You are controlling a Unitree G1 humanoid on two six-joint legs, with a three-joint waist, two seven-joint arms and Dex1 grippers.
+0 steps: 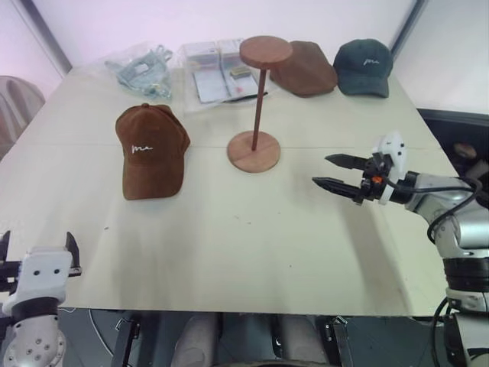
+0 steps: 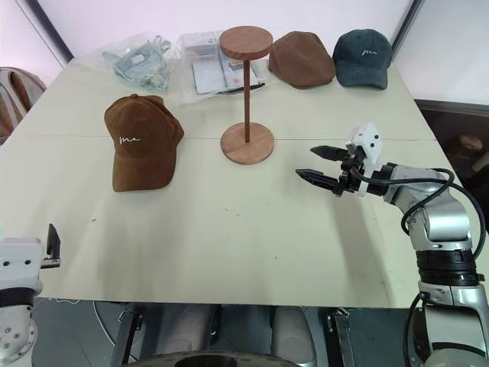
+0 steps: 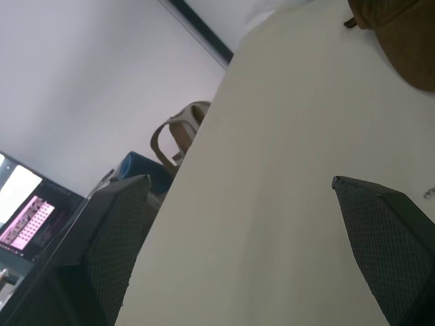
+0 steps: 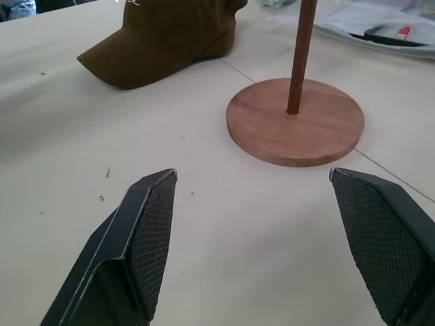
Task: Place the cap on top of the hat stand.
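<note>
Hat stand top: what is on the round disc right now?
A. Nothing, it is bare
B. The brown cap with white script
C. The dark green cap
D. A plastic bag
A. The disc of the hat stand is bare; the cap lies on the table to its left, with neither open gripper, left gripper or right gripper, holding anything.
</note>
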